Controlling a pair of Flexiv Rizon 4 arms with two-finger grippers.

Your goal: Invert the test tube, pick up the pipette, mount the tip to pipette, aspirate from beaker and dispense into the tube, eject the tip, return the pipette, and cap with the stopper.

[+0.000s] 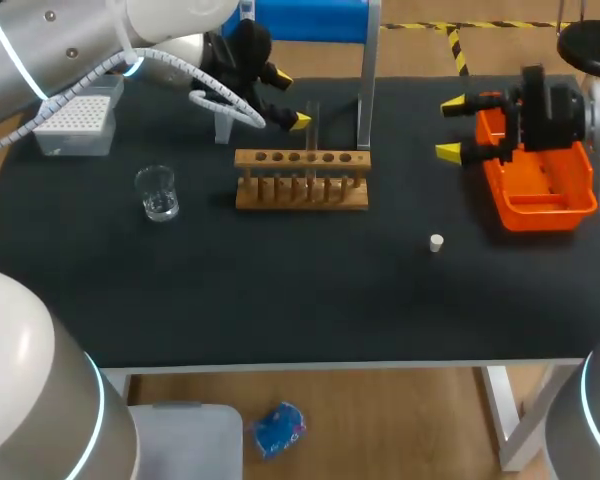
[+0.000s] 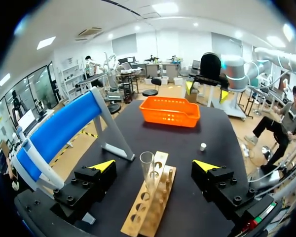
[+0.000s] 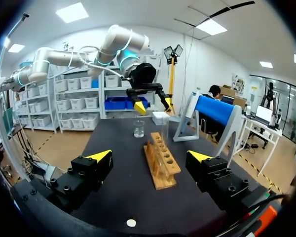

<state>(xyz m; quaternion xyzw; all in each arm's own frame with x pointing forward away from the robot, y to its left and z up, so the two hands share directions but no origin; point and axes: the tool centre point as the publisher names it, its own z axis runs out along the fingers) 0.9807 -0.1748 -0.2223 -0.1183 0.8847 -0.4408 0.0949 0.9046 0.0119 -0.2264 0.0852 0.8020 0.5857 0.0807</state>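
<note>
Our left gripper (image 2: 154, 166) is wide open with the test tube (image 2: 147, 174) just ahead of its yellow tips, and neither finger touches the glass (the left wrist view shows a gap on both sides). The tube stands upright in a hole of the wooden rack (image 2: 149, 205), which runs away from us under the fingers.

We judge the step in hand to be taking the tube to invert it. To do it well, we first centre the tube so that both tips meet it together. We then close gently on the bare glass above the rack and below the rim. The lift should be straight up until the tube's bottom clears the hole, because any turn before that would likely lever against the wood and drag the rack.

Beyond the rack the small white stopper (image 2: 203, 146) lies on the dark table. Farther off is the orange basket (image 2: 170, 112). Our right gripper (image 2: 206, 90) is by its far side, open and empty, well apart from the tube.
</note>
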